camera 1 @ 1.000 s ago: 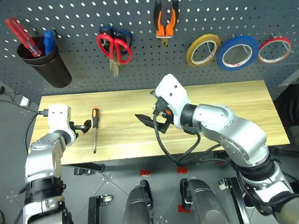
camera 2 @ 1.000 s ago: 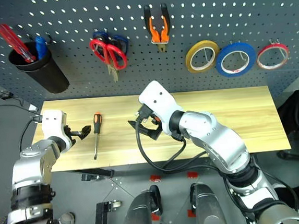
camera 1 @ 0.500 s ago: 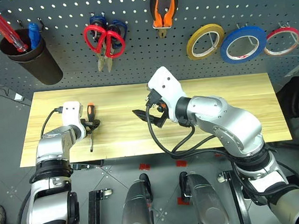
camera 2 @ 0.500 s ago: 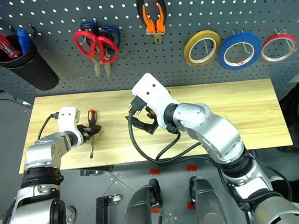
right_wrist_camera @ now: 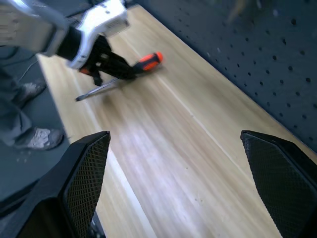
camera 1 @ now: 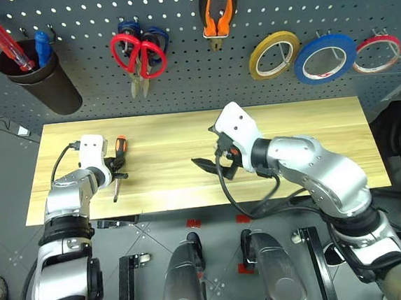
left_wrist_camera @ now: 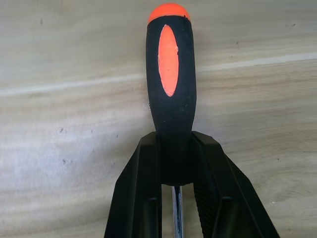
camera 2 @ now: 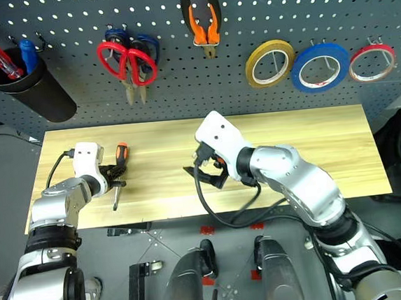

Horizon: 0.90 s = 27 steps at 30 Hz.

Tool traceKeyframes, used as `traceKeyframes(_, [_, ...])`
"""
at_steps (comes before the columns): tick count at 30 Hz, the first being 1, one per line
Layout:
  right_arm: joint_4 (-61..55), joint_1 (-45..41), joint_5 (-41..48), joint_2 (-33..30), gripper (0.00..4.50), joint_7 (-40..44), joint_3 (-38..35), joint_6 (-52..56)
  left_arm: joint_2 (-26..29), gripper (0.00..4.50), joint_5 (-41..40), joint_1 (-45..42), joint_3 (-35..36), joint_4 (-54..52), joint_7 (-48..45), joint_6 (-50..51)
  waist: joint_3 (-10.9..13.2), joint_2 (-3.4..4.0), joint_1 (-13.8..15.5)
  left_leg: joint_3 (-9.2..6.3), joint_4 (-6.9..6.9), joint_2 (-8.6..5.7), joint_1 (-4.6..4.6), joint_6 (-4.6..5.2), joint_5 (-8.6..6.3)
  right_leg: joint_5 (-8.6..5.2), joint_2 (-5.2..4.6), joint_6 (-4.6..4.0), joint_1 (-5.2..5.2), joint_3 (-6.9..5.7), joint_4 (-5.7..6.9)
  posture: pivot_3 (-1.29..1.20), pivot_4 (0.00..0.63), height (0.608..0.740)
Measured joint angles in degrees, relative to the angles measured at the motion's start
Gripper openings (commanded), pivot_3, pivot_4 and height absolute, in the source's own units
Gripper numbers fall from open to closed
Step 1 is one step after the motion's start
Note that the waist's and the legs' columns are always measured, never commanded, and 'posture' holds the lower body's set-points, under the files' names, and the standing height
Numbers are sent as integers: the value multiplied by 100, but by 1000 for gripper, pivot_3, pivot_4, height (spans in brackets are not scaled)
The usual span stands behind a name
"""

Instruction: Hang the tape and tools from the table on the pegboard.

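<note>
Down at the left end of the table [camera 1: 303, 123], the left tool [camera 1: 116, 171] had closed its two black fingers [left_wrist_camera: 143, 193] on the lower handle of the screwdriver [camera 1: 118, 161], which lay on the wood with its orange cap toward the pegboard [camera 1: 181, 88]. Mid-table, the right tool [camera 1: 212, 168] hovered above the wood with its fingers spread wide and nothing between them. On the pegboard hung the red-handled scissors [camera 1: 129, 54], the pliers [camera 1: 216, 15] and the blue tape [camera 1: 324, 58].

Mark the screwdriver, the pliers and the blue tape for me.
screwdriver [left_wrist_camera: 169, 94]: left wrist view, on the handle.
pliers [camera 1: 217, 15]: left eye view, on the handles.
blue tape [camera 1: 344, 44]: left eye view, on the ring's right side.
</note>
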Motion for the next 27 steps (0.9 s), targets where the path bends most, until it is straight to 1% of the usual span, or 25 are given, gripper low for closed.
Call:
traceKeyframes(4, [-133, 80, 240, 99, 4500, 269, -68, -269, -161, 514, -316, 1084, 310, -1564, 26, -195, -6, -9, -118, -3, -2, 10, 2, -2, 0, 1, 3, -2, 2, -5, 4, -264, 361, 740])
traceKeyframes(6, [-121, 64, 304, 116, 4500, 304, -174, -359, -262, 514, -491, 1597, 491, -2337, -31, -640, -11, -13, -132, -4, 1, 10, 2, -2, 0, 3, 2, -5, 5, -6, 6, -248, 337, 740])
traceKeyframes(9, [-36, 35, 393, 83, 4500, 452, -294, -554, -248, 514, -630, 2220, 706, -3567, -178, -1219, -34, -34, -128, -7, 4, 9, 1, -2, 0, 7, 0, -7, 8, -9, 3, -209, 314, 740])
traceKeyframes(13, [191, -10, 442, 23, 4500, 590, -482, -678, -211, 514, -747, 2500, 843, -4546, -162, -1228, -110, -36, -74, -7, 5, 5, 2, -2, 0, 8, -2, -6, 9, -11, 5, -163, 275, 740])
traceKeyframes(15, [365, -103, 522, 9, 4500, 644, -623, -684, -148, 514, -851, 2437, 916, -4828, -88, -1105, -162, -58, -49, -10, 6, 7, 0, -2, 0, 8, 4, -6, 8, -13, 8, -148, 252, 740])
traceKeyframes(17, [482, -205, 555, -52, 4500, 651, -771, -686, 20, 514, -954, 2171, 1026, -5098, -35, -979, -218, -81, -26, -15, 6, 8, -3, -4, 2, 8, 7, -6, 9, -18, 7, -135, 235, 740])
traceKeyframes(20, [624, -327, 505, -241, 4500, 735, -796, -825, 276, 514, -1046, 1599, 1253, -5224, 154, -846, -342, -90, -14, -13, 6, 4, -6, -3, 1, 9, 8, -4, 8, -15, 1, -127, 218, 740])
traceKeyframes(21, [632, -352, 463, -296, 4500, 751, -802, -880, 349, 514, -1094, 1356, 1326, -5248, 218, -775, -379, -91, -12, -11, 6, 3, -6, -3, 1, 10, 8, -3, 9, -15, 1, -130, 204, 740])
traceKeyframes(24, [653, -405, 427, -303, 4500, 743, -835, -944, 568, 514, -1247, 503, 1404, -5225, 416, -629, -466, -115, 2, -15, 9, 7, -6, -4, 2, 11, 16, -2, 10, -16, 4, -141, 195, 740])
traceKeyframes(27, [664, -568, 473, -201, 4500, 647, -963, -911, 796, 514, -1312, -349, 1460, -4906, 550, -618, -517, -120, -17, -8, 19, 9, -6, -4, 2, 17, 20, 5, 8, -12, 8, -154, 187, 740])
